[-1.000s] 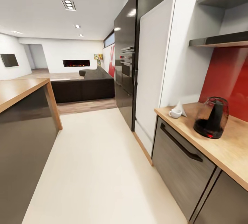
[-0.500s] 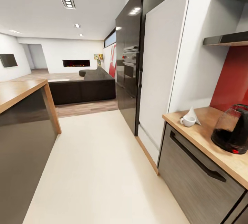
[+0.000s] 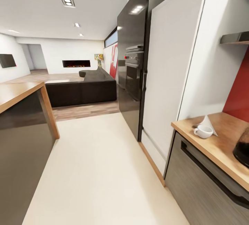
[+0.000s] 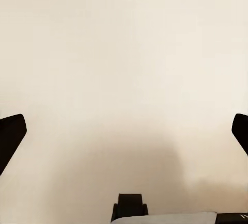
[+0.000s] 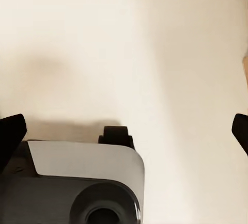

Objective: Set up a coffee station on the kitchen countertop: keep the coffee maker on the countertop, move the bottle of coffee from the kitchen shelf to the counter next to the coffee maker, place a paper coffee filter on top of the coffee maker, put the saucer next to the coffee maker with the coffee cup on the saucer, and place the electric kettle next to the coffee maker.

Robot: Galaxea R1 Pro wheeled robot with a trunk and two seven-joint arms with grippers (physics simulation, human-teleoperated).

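The coffee cup (image 3: 203, 131) sits on the kitchen countertop (image 3: 221, 145) near its end, with the paper coffee filter (image 3: 209, 122) standing just behind it, touching or almost so. The electric kettle (image 3: 242, 149) is nearby, cut off by the picture's edge. Both arms hang down over the pale floor (image 3: 97, 169). The left gripper (image 4: 124, 131) and the right gripper (image 5: 124, 131) are spread wide and hold nothing. The robot's base (image 5: 77, 182) sits under the right one.
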